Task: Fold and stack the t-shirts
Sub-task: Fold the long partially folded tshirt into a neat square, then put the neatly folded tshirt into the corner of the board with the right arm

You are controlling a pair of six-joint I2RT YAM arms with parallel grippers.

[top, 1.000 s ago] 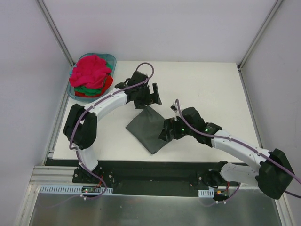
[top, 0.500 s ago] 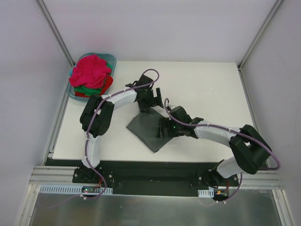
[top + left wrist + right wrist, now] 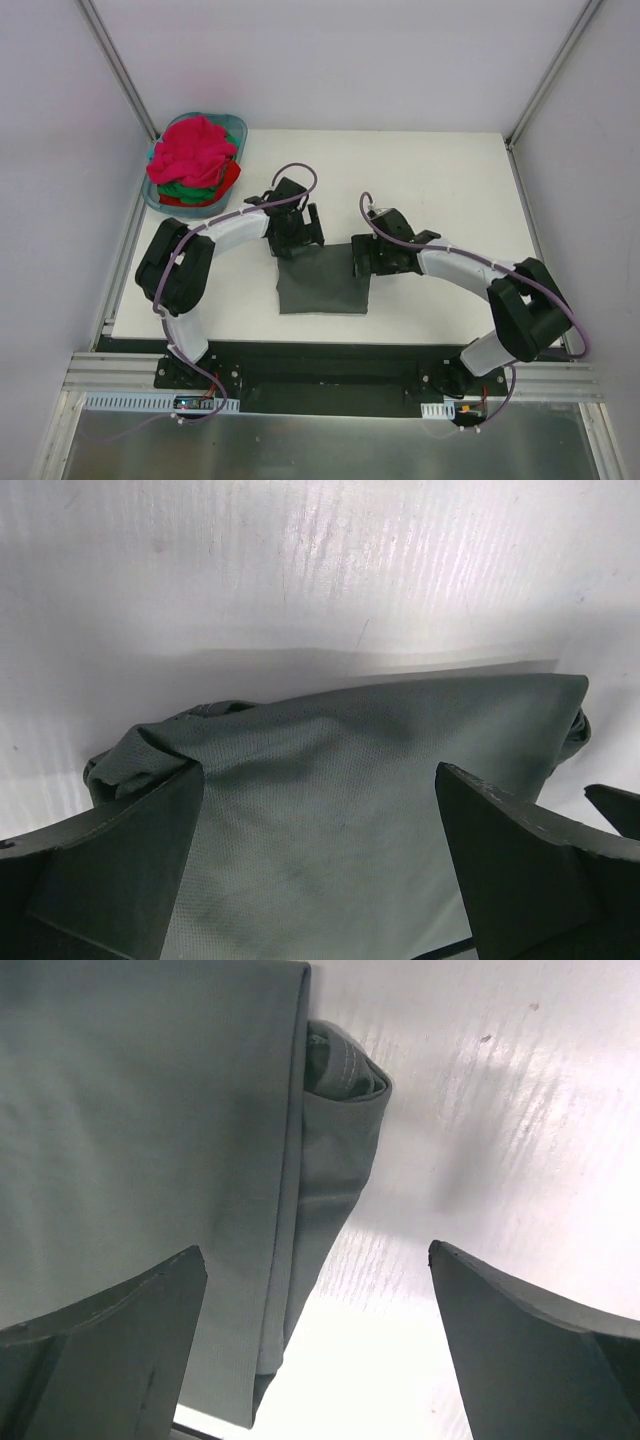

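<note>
A dark charcoal grey t-shirt (image 3: 324, 282) lies folded into a flat rectangle near the table's front middle. My left gripper (image 3: 296, 240) is open just over its back left corner, with grey cloth (image 3: 330, 810) showing between the fingers. My right gripper (image 3: 366, 262) is open over its right edge, where the folded edge (image 3: 330, 1130) shows with bare table beside it. Crumpled pink-red (image 3: 195, 150), green (image 3: 190, 189) and red (image 3: 226, 178) t-shirts are piled in the teal basket (image 3: 238, 127) at the back left.
The white table (image 3: 450, 190) stretches to the right and behind the shirt. Metal frame posts (image 3: 120, 70) and grey walls bound the space. The table's front edge (image 3: 330, 340) runs just below the folded shirt.
The grey shirt went from a diamond lying askew to a square-lying rectangle. Both grippers moved with it, the left toward the front left and the right up to its right edge, and both now stand open.
</note>
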